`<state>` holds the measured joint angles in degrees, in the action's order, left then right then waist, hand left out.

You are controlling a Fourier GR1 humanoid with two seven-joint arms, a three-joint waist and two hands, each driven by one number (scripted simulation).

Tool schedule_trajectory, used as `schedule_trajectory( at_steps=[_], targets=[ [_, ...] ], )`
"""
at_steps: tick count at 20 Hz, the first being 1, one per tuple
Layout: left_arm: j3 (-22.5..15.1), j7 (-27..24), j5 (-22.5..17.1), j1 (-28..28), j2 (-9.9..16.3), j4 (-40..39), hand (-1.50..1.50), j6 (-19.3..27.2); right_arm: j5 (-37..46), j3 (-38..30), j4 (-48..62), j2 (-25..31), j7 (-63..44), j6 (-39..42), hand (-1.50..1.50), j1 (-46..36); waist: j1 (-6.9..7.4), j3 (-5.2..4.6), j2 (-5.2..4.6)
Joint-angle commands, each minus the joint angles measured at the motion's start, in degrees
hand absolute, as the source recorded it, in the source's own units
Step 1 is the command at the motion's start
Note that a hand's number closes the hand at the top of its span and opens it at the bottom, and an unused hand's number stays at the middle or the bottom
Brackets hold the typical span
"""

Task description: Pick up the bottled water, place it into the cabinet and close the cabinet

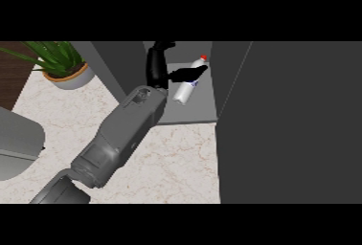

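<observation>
Starting at the far left, a potted plant [65, 67] stands on the marbled table [176, 162], well apart from the work. From the lower left a grey forearm runs up and to the right, ending in the left robot hand [170, 72] at the mouth of the cabinet [191, 112]. Its fingers rise black and fairly straight along the left wall, while the thumb juts to the right and touches the bottled water [185, 91] near its upper part. It reads as a hand opened out and parting from the bottle rather than curled round it, though the contact point is partly hidden. The bottle leans on the grey cabinet floor, red cap toward the back, white body toward the front edge. Further right, the broad dark cabinet door [290, 124] stands swung open, filling that side of the view. The right robot hand does not show.

The placing step looks all but done: the bottle is inside. What remains, in my judgement, is to draw the left hand clear of the opening without knocking the tilted bottle, then push the door across until it shuts.
</observation>
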<state>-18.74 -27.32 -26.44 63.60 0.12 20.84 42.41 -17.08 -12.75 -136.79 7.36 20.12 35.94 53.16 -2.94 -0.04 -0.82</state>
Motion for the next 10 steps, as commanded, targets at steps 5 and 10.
schedule_trajectory(
  at_steps=[5, 10],
  targets=[
    [4.27, -2.87, -1.41, 4.03, -0.12, -3.82, -1.5, -3.77, -3.88, -0.23, -5.61, -1.17, -1.51, 0.46, -1.5, 2.28, -0.44, -0.02, 0.04],
    [7.12, -7.57, -3.24, 2.16, 0.59, 0.65, -1.5, -10.25, -3.17, -0.48, -3.34, -1.25, -1.19, 0.9, -1.5, 1.19, 0.81, -0.02, 0.46]
  ],
)
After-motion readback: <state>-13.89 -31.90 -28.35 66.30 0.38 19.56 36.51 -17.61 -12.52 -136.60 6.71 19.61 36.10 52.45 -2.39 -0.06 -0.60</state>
